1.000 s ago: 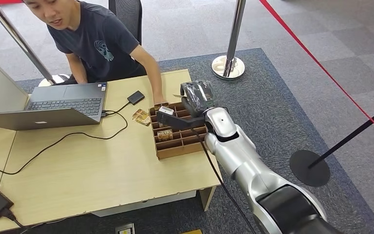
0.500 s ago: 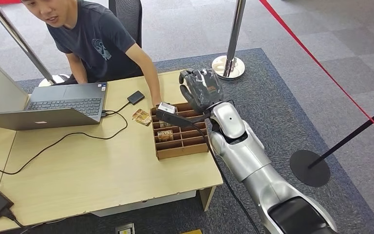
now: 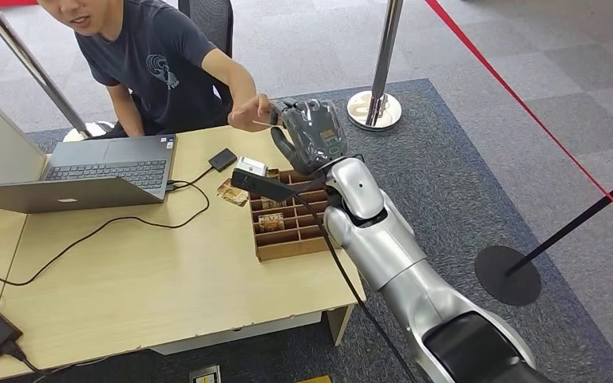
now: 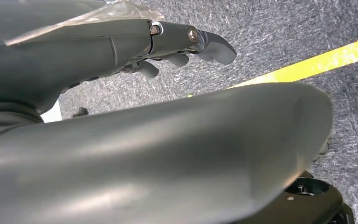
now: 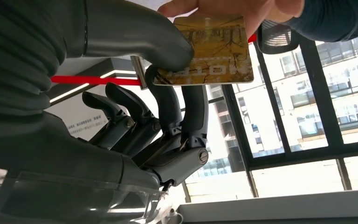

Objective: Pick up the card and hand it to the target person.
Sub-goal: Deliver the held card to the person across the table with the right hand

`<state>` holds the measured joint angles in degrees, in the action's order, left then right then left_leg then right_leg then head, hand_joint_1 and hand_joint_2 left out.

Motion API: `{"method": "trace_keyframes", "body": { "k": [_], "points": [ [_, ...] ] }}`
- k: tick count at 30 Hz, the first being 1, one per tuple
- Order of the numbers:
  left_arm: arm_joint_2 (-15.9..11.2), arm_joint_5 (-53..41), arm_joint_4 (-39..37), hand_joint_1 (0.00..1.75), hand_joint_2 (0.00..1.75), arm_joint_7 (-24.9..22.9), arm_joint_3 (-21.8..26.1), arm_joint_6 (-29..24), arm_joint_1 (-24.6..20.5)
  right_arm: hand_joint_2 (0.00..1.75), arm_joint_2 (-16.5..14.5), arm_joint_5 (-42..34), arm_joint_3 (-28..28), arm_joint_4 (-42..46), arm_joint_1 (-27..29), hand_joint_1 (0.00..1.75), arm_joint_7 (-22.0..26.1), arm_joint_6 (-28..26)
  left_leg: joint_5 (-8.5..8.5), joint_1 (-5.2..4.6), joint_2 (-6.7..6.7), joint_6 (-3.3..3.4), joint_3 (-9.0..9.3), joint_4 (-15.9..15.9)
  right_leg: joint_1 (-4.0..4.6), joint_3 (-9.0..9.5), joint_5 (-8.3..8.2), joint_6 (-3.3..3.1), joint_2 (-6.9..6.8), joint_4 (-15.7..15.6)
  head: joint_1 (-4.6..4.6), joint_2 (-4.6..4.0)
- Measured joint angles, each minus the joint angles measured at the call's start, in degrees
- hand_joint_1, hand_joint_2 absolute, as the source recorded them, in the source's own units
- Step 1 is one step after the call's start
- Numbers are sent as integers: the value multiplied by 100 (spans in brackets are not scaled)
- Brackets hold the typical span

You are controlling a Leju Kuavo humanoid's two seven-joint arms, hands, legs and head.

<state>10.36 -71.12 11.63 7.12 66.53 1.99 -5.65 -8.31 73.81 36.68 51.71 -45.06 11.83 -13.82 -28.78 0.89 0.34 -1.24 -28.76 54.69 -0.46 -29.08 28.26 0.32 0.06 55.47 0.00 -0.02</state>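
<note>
**A:** Over the far edge of the desk (image 3: 128, 279), right hand (image 3: 307, 136) raised up toward the person (image 3: 160, 72). Pinching the card (image 5: 205, 51) between thumb (image 5: 135, 35) and fingers (image 5: 168, 102), remaining fingers curled loosely beside them. Gold-ish card with printed lettering, clear enough from the wrist cam.

**B:** Yep, and already touched at the other end: person's hand (image 3: 250, 114) holding the card's opposite edge, so gripped from both sides at once. Just a thin sliver between the two hands from the head cam.

**A:** Left hand (image 4: 186, 46) hanging low over grey carpet with a yellow stripe, fingers a bit apart, nothing in it.

**B:** Also worth noting: brown divided tray (image 3: 291, 219) on the desk below the raised arm, with another card lying in one slot. Loose card (image 3: 230, 191) just beside the tray, small black box (image 3: 223, 159) nearby, laptop (image 3: 88, 179) further along in front of the person.
</note>
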Motion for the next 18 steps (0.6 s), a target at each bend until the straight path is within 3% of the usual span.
{"method": "trace_keyframes", "body": {
  "k": [18],
  "points": [
    [9,37,0,0,0,-43,0,-56,1,175,-396,-36,0,-1264,-394,175,43,-298,0,0,0,0,0,0,0,0,0,0,0,0,0,0]
  ]
}}
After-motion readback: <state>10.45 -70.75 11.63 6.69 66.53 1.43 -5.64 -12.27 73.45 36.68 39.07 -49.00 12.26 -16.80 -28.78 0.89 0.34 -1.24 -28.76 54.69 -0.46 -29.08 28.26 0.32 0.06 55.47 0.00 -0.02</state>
